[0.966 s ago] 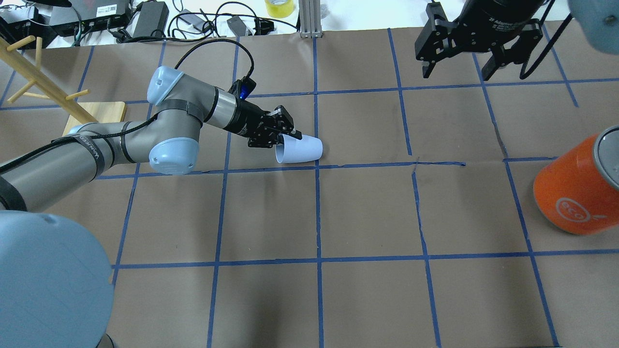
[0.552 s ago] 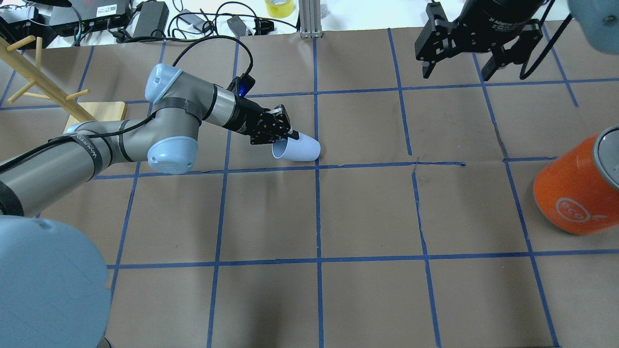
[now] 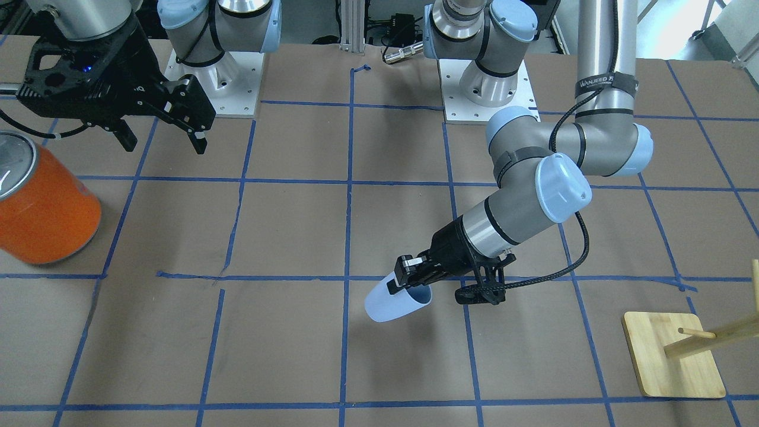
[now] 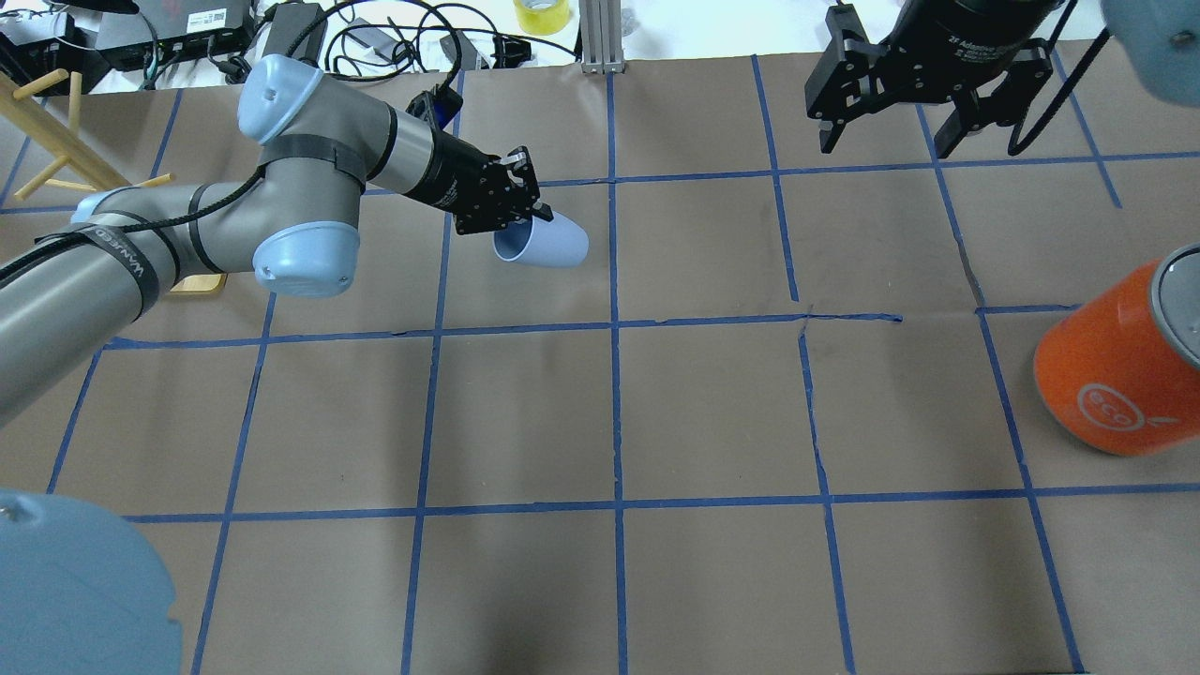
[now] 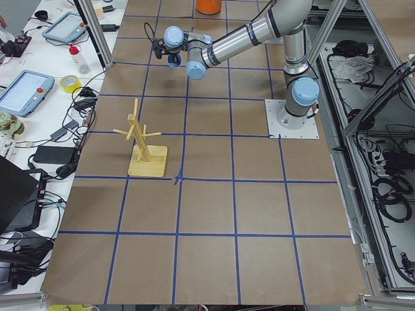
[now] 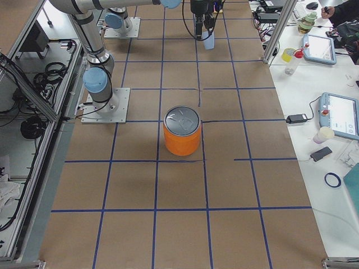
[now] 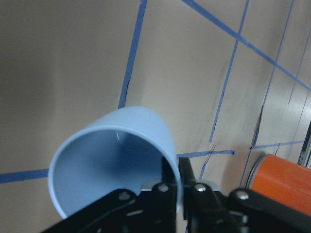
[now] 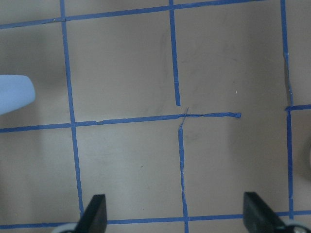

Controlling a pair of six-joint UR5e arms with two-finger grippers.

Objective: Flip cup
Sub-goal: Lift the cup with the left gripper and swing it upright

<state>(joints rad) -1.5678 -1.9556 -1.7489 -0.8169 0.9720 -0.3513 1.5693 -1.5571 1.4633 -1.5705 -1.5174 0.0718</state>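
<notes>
The pale lavender-blue cup point(image 4: 548, 242) hangs tilted on its side above the table, its open mouth turned toward the arm. My left gripper point(image 4: 527, 223) is shut on the cup's rim, one finger inside and one outside, as the left wrist view shows on the cup point(image 7: 114, 160). In the front view the cup point(image 3: 388, 302) is held by the left gripper point(image 3: 409, 284) clear of the paper. My right gripper point(image 4: 886, 141) is open and empty, high at the far right; its fingertips point(image 8: 95, 213) show over bare table.
A large orange can point(image 4: 1116, 366) with a silver top stands at the right edge. A wooden mug tree point(image 3: 676, 356) stands on the robot's left side. Cables and boxes point(image 4: 281, 37) lie beyond the table's far edge. Blue tape lines grid the brown paper.
My left gripper has lifted the cup off the table and carried it up and toward the far left. The right arm has not moved.
</notes>
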